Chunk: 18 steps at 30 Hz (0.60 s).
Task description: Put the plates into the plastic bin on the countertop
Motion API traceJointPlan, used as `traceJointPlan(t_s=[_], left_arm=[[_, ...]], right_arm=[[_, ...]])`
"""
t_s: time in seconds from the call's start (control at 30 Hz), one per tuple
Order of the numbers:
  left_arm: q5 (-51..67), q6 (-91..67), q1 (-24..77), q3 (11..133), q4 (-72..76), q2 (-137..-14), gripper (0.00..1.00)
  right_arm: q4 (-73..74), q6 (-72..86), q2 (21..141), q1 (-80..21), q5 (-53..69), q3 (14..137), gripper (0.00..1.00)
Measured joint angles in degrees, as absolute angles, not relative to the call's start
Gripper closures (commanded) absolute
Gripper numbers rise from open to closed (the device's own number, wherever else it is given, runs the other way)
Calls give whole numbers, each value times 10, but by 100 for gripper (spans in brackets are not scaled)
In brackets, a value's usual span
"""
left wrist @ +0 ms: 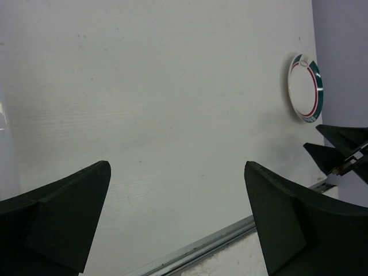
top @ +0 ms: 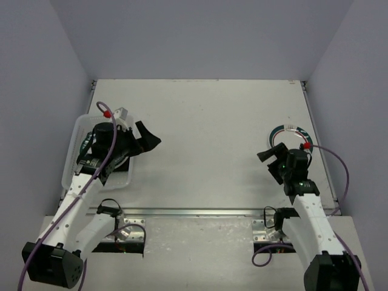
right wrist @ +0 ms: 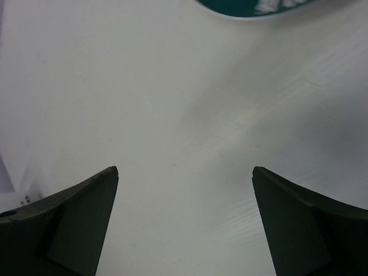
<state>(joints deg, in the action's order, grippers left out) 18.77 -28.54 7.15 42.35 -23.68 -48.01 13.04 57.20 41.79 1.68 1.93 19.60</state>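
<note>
One round white plate with a green and red band [top: 290, 133] lies at the right of the countertop [top: 206, 145], partly hidden by my right arm. It also shows in the left wrist view [left wrist: 305, 87], and its green rim shows in the right wrist view [right wrist: 253, 7]. My right gripper [top: 270, 165] [right wrist: 184, 190] is open and empty, just near and left of that plate. The plastic bin [top: 75, 140] stands at the left edge. My left arm covers its inside, where a curved plate rim [top: 121, 161] peeks out. My left gripper [top: 147, 138] [left wrist: 178, 195] is open and empty, beside the bin's right wall.
The metal front edge [top: 200, 212] [left wrist: 218, 241] runs along the near side of the countertop. Grey walls close in the left, back and right. My right gripper's fingers [left wrist: 339, 150] show at the right of the left wrist view.
</note>
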Motion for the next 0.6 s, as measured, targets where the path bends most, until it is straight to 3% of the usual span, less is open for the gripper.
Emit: traceJointPlan(t_s=[0.17,0.3,0.53,0.6], left_arm=[[175,-254,72,413,-233,-448,0],[176,-242,72,413,-233,-432,0],[182,-233,72,412,-232,-431,0],[185,-231,72,412,-232,-431,0]], right_arm=[[121,672,343,75,-32,67,1],[60,720,352,101,-48,35,3],[-115,794,502,160,-46,30,11],[-177,816,563,179,-33,34,18]])
